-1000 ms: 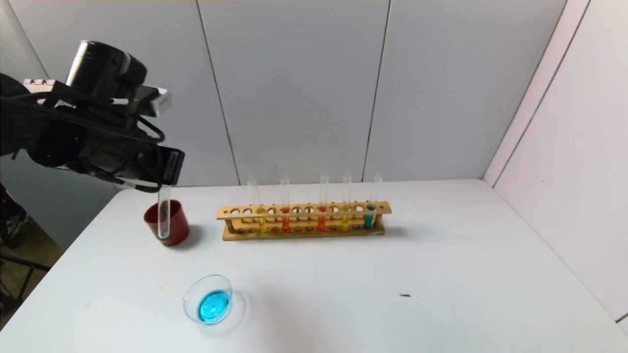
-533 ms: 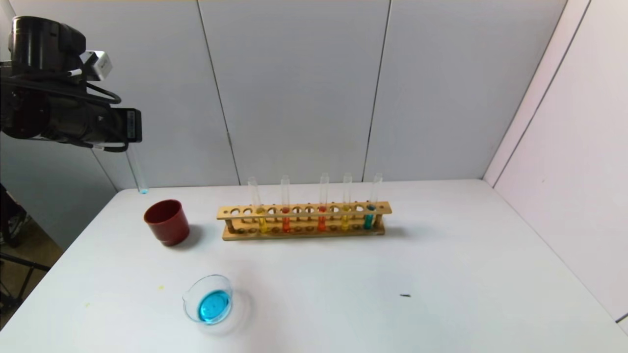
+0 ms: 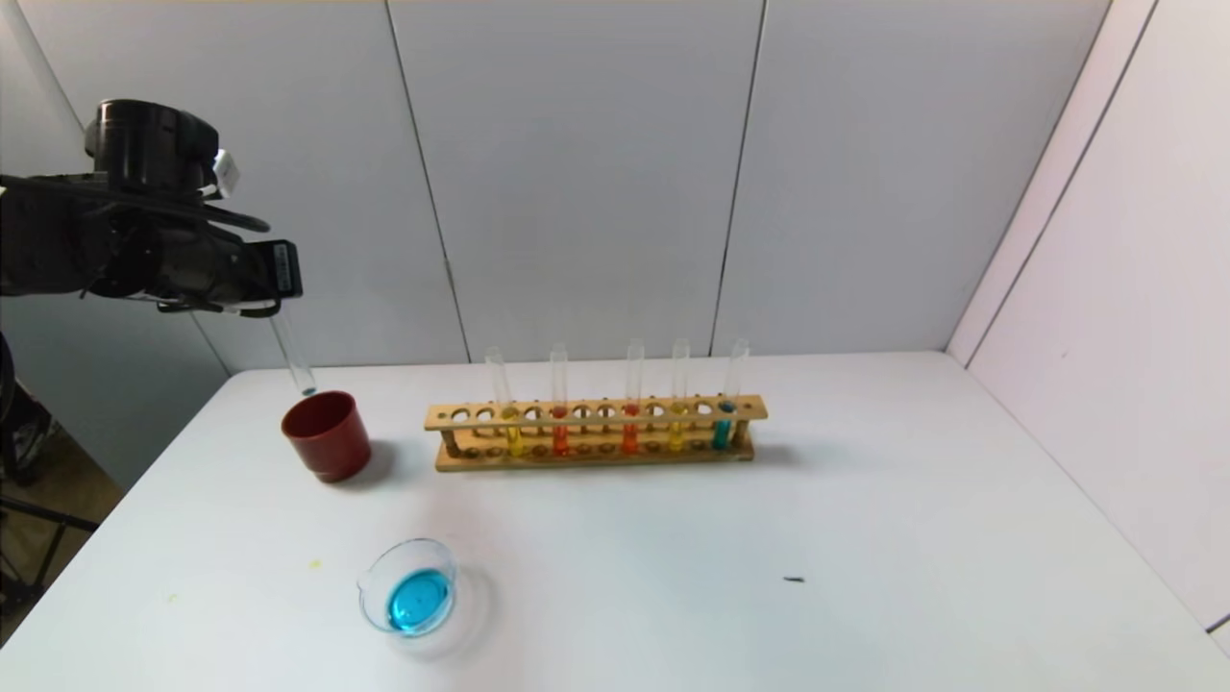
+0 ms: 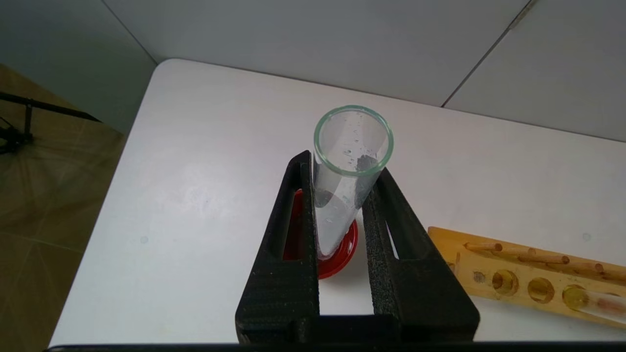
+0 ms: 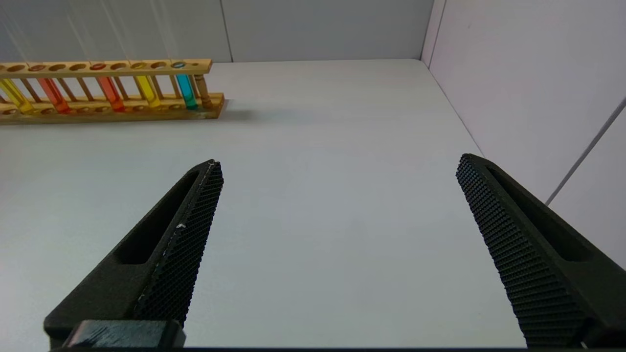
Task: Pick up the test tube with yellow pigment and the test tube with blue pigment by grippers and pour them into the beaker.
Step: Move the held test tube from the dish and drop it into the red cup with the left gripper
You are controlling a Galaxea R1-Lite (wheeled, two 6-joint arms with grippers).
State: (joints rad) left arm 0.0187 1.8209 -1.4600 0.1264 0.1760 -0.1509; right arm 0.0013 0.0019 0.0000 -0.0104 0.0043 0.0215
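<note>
Left hand (image 3: 274, 298) is clenched on the test tube with blue pigment (image 3: 291, 354), nearly drained, its blue-tinged tip just above the red cup (image 3: 327, 434). The beaker (image 3: 411, 588), nearer the robot than that hand, holds blue liquid. The hand's white label is unreadable. Right hand (image 5: 337, 234) is released above bare worktop (image 5: 318, 146).

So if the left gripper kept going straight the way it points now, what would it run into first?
Probably the red cup. The left gripper, shut on the emptied test tube, points down with the tube's bottom just above the cup's mouth, though the depth is hard to judge.
</note>
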